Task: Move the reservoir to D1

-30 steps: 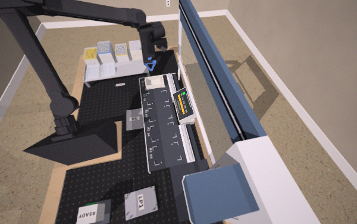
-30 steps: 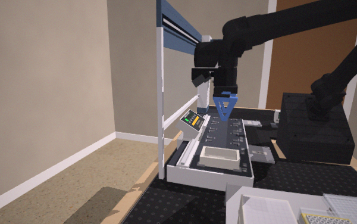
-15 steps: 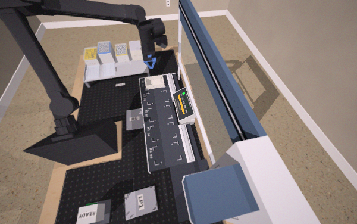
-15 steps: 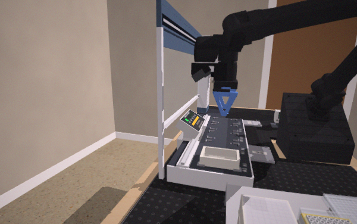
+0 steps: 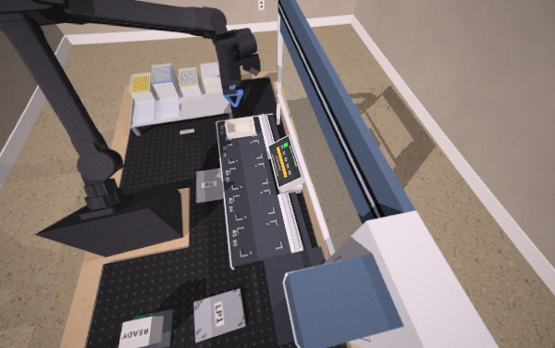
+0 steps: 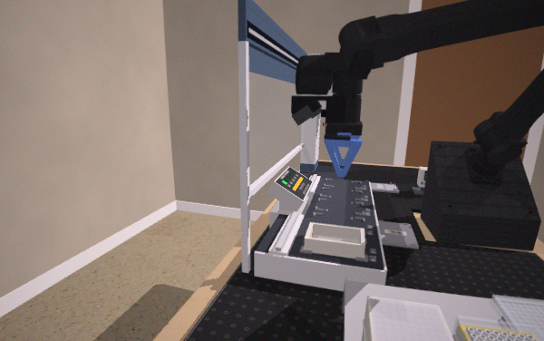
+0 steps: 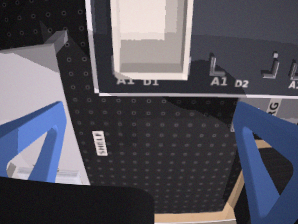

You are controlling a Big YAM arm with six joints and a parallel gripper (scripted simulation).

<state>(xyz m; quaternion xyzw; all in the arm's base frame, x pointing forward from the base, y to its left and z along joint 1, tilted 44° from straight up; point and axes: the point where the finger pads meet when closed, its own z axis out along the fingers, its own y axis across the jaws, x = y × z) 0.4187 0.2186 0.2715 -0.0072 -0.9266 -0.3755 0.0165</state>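
Sitting flat in the deck's end position, the reservoir [image 5: 240, 126] is open and looks empty. From the wrist view the engraved marks "A1" and "D1" read just beside its near short edge, which neither other view resolves. Only the top view takes in the READY key [image 5: 141, 330], far along the table [image 5: 153, 153] from the reservoir. Above the reservoir, the gripper [image 6: 343, 156] hangs raised, blue fingers spread wide, holding nothing.
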